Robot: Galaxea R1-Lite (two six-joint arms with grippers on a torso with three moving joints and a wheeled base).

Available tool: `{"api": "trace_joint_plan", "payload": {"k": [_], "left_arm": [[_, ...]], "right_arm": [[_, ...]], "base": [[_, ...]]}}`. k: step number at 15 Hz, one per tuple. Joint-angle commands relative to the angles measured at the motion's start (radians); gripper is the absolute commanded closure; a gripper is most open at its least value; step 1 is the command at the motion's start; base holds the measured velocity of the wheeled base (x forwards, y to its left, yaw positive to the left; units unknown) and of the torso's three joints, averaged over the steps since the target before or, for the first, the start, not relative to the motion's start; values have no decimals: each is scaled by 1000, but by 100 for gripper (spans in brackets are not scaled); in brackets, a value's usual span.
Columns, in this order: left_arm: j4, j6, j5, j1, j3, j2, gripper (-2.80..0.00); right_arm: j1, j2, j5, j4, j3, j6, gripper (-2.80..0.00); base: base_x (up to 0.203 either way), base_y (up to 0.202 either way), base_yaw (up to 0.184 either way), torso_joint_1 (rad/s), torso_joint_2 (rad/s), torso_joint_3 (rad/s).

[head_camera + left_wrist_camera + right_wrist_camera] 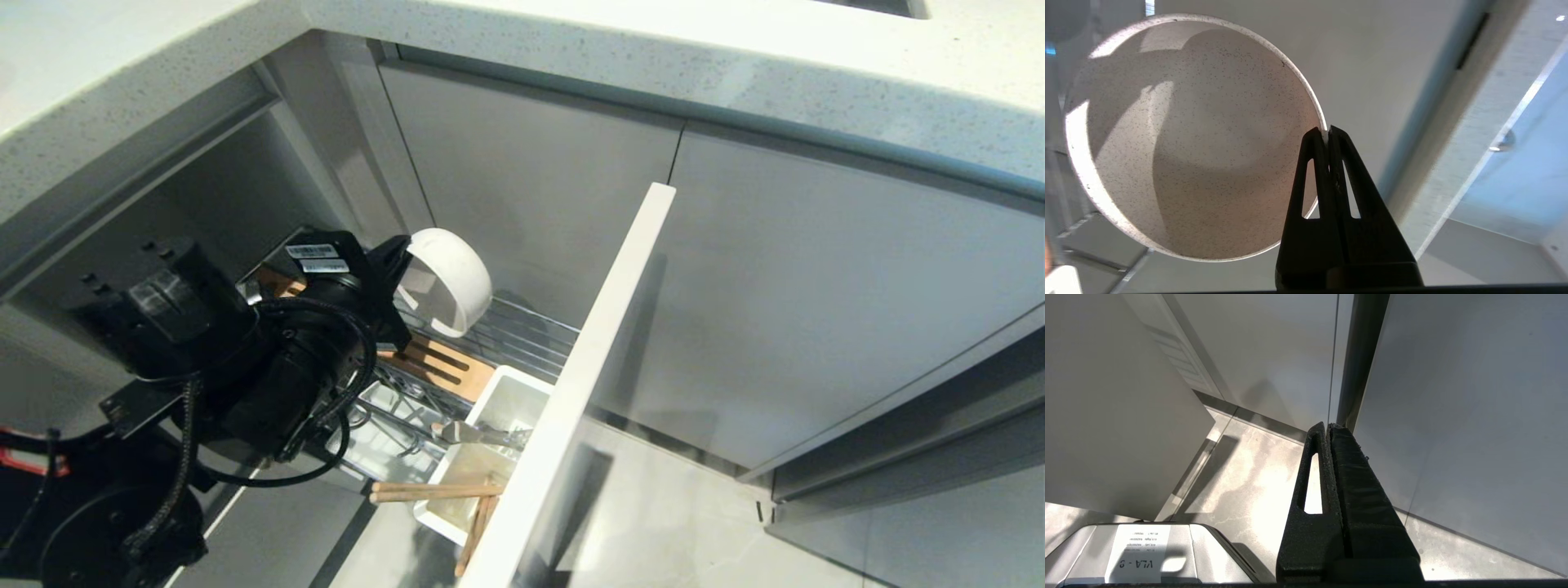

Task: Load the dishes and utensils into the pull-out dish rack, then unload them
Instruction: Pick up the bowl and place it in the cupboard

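Head view, lower centre: chopsticks (424, 491) lie across the near end of the white caddy (510, 400), tips sticking out past its rim toward the lower left; a second stick (475, 535) angles down beside the front panel (571, 392). Just above them in the caddy, the spoon (478, 434) lies with its grey handle pointing left.

Lower left to centre left: the left arm (204, 359), black and bulky, hides much of the rack (522, 335). Chrome wires show to its right, with the slotted wooden strip (445, 367) between the arm and the caddy.

Centre of the head view: the left pincer (397, 269) is clamped on the rim of the bowl (449, 278). The bowl is tipped on its side, mouth facing left toward the arm, and is held above the wires. It appears clear of them, though the lowest edge is close. In the left wrist view the bowl (1188, 139) fills the upper left, speckled inside, and the two black fingers (1312, 171) meet on its rim at centre frame, pressed tight with only the thin wall between them.

Farther back, upper half of the head view: grey cabinet doors (816, 286) under the pale speckled counter (653, 41).

Right wrist view: the right pincer (1327, 426) is closed on nothing, hanging over pale floor (1241, 486) between grey panels. It is out of the head view.
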Motion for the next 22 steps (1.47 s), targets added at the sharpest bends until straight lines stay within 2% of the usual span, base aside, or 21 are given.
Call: {"api": "trace_joint_plan", "payload": {"k": [1, 20, 21, 22], "left_arm": [[-5, -11, 2, 0, 2, 31, 0], [22, -30, 4, -4, 5, 108, 0], [28, -31, 4, -5, 4, 108, -280], [38, -31, 4, -7, 2, 106, -280]], "right_arm": [[0, 1, 0, 0, 2, 0, 0], [0, 1, 0, 0, 2, 0, 0], [0, 1, 0, 0, 2, 0, 0], [0, 1, 0, 0, 2, 0, 0]], "base": [[0, 0, 0, 0, 0, 0], [0, 0, 0, 0, 0, 0], [0, 0, 0, 0, 0, 0], [0, 0, 0, 0, 0, 0]]}}
